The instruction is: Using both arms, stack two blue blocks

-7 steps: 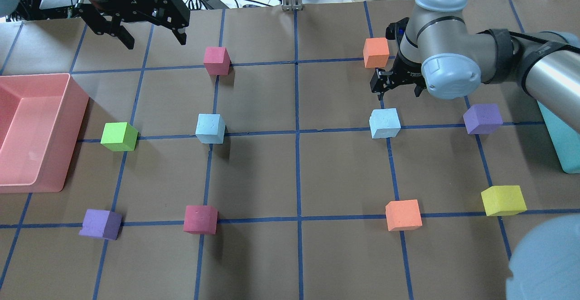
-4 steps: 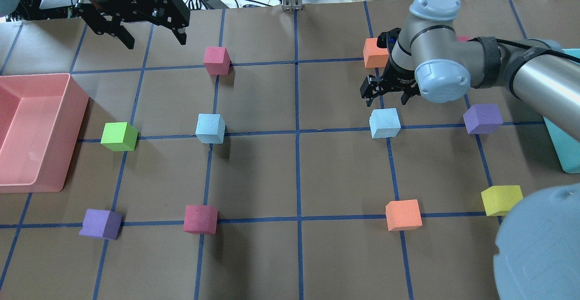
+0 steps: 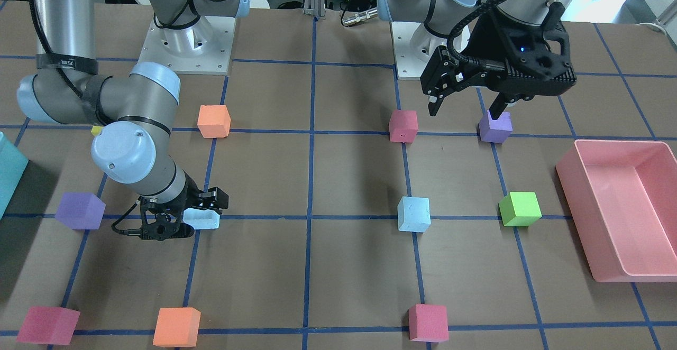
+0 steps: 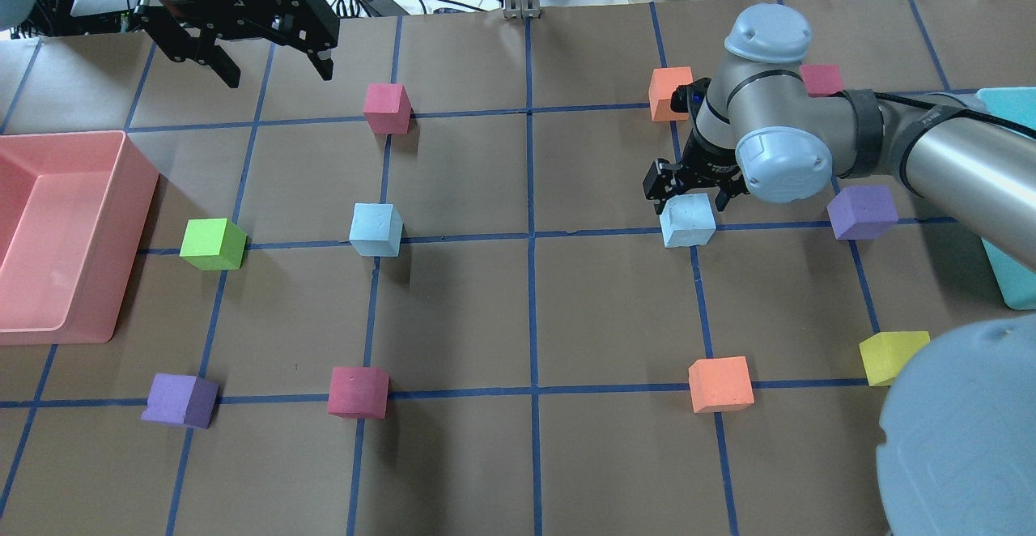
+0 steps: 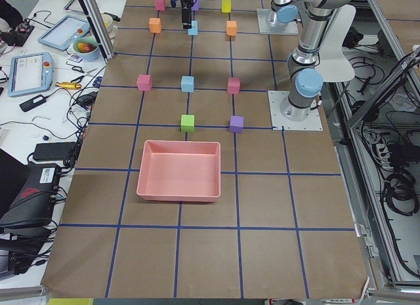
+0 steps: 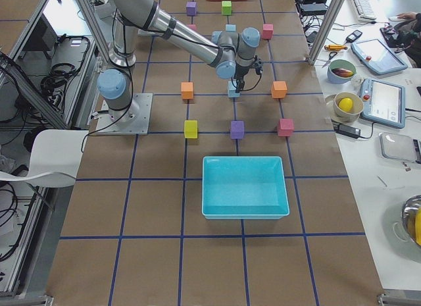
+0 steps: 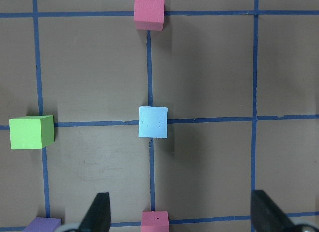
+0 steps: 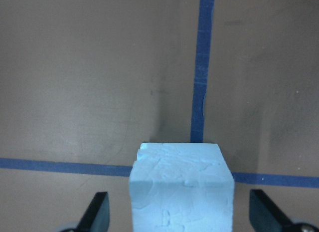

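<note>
The right claw (image 4: 686, 194) hangs spread wide, with the blue block (image 4: 688, 220) on the counter (image 4: 615, 317) at its six o'clock from overhead, centred between the fingers (image 8: 97, 214).

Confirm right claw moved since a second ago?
Yes. The right claw moved down the overhead view, from the far orange block toward the blue block.

Counter (image 4: 615, 317): brown, gridded by blue tape lines (image 4: 532, 317). Blue block (image 4: 375, 229) and second blue block (image 4: 687, 220): pale sky-blue, unpatterned. Green block (image 4: 212, 244): lime. Pink bin (image 4: 129, 196), teal bin (image 6: 245, 214): plain.
</note>
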You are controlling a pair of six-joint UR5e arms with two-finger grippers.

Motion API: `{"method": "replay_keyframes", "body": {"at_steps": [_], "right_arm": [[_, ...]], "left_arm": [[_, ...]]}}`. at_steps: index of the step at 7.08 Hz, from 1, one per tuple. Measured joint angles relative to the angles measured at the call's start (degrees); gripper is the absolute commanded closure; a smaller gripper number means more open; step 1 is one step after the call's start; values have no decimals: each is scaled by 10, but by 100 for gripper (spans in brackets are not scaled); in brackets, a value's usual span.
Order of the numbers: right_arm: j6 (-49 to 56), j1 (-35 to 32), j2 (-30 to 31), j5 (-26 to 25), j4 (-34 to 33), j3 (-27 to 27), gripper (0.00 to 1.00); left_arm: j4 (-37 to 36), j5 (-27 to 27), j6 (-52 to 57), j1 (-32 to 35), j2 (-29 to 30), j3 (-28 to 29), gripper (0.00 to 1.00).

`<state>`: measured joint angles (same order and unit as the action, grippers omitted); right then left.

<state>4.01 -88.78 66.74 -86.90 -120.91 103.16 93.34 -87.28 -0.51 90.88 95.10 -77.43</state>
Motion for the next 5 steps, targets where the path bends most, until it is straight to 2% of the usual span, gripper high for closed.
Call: {"method": "replay_keyframes", "body": {"at_steps": [1, 2, 5], "right_arm": [[-1, 0, 0, -3, -3, 7, 82], [1, 0, 0, -4, -6, 11, 100], [-2, -2, 5, -2, -4, 1, 100]], "left_arm": [[0, 0, 0, 0, 0, 0, 0], [0, 0, 1, 0, 0, 0, 0], [0, 0, 1, 0, 0, 0, 0]]}}
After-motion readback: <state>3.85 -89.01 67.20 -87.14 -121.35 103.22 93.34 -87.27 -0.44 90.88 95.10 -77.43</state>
